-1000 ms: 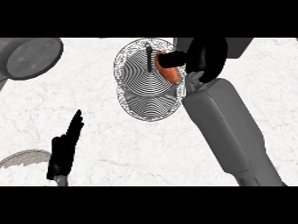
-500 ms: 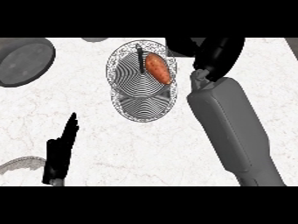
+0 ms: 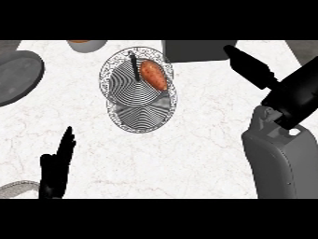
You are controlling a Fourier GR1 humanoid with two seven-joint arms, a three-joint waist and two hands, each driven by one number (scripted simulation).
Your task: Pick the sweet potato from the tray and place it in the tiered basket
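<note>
The orange sweet potato [image 3: 154, 74] lies in the upper tier of the wire tiered basket [image 3: 119, 91], which stands at the counter's upper middle with a black post rising at its centre. My right hand [image 3: 295, 91] is off to the right of the basket, well apart from it, fingers straight and open, holding nothing. My left hand [image 3: 57, 165] rests open at the lower left, fingers pointing up. The tray [image 3: 8, 190] shows only as a curved rim at the lower left corner.
A grey round pan [image 3: 11, 78] sits at the upper left. A small bowl [image 3: 87, 45] stands at the top edge, left of the basket. A grey box [image 3: 194, 50] lies behind the basket at the upper right.
My right hand let go of the sweet potato in the basket's upper tier and drew back to the right. The view shifted slightly. The left hand stayed put.
</note>
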